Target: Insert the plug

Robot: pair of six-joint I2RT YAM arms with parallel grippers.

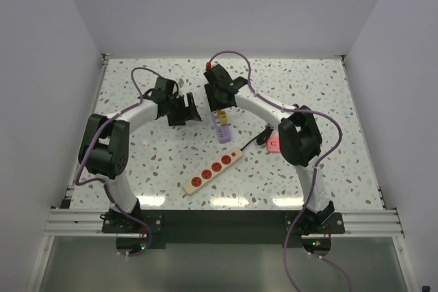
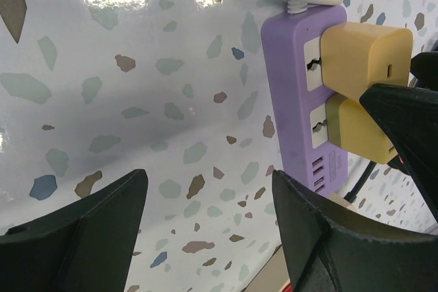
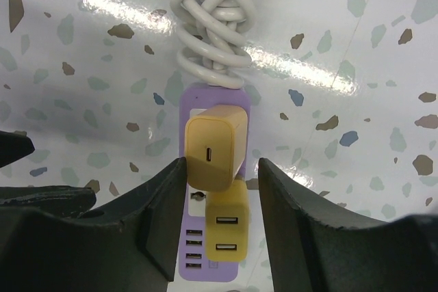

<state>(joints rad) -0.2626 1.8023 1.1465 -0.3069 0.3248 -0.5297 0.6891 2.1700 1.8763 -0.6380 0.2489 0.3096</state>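
Yellow plug [image 3: 213,150], a blocky charger with one small port on its face, sits seated in the upper socket of a purple power strip [image 3: 208,277] that lies flat on the speckled table [image 1: 137,162], near the middle and towards the far side. A second, darker yellow adapter [image 3: 228,230] with two ports is plugged in just below it on the same strip, touching it. A bundle of coiled white cord [image 3: 212,25] leaves the strip's far end. Your right pincer [image 3: 220,169] hangs directly over the plug with one black finger on each side of it; the left-hand finger looks to be touching the plug's edge, though the angle makes that hard to confirm, while a sliver of purple shows between the plug and the other finger, so the jaws are parted and not clamped. Your left pincer [image 2: 209,179] hovers just beside the strip on its left, jaws spread wide with only bare table between them. Nearer the arm bases, well apart from the purple strip, a white strip with four red sockets [image 1: 213,169] lies at an angle, and a small pink object [image 1: 273,144] rests beside the right arm.
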